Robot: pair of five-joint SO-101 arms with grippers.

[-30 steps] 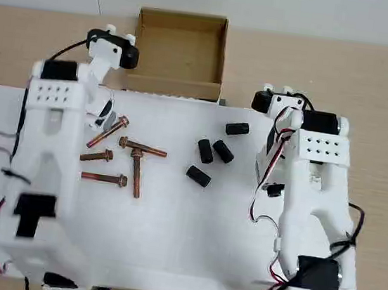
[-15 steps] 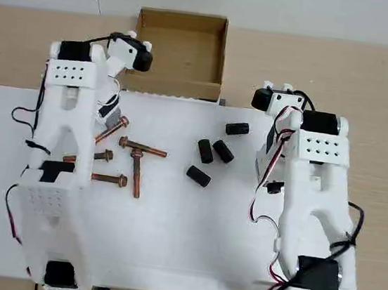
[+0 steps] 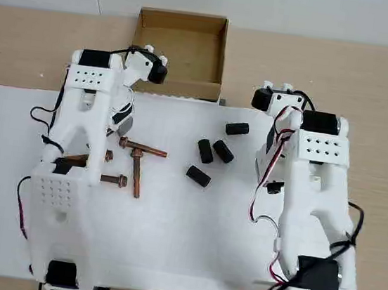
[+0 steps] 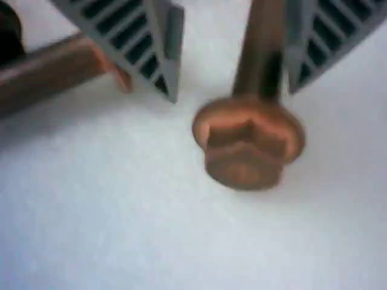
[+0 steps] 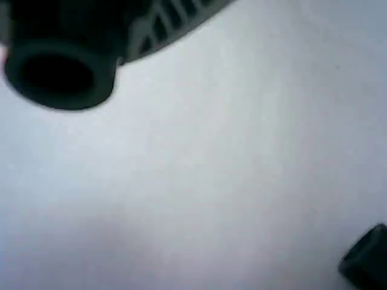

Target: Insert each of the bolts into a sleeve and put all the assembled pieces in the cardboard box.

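The left gripper (image 4: 233, 84) has its jaws spread astride a bolt (image 4: 248, 142) that lies at the left, just near of the box (image 3: 181, 44). It should close squarely on the shank, clear of the next bolt (image 4: 48, 72). At the right, the right gripper (image 3: 272, 179) seems to pinch a sleeve (image 5: 57, 69) with its bore open.

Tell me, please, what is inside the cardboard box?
The cardboard box shows bare brown floor with nothing on it. The left arm covers its near left corner, so that part is hidden.
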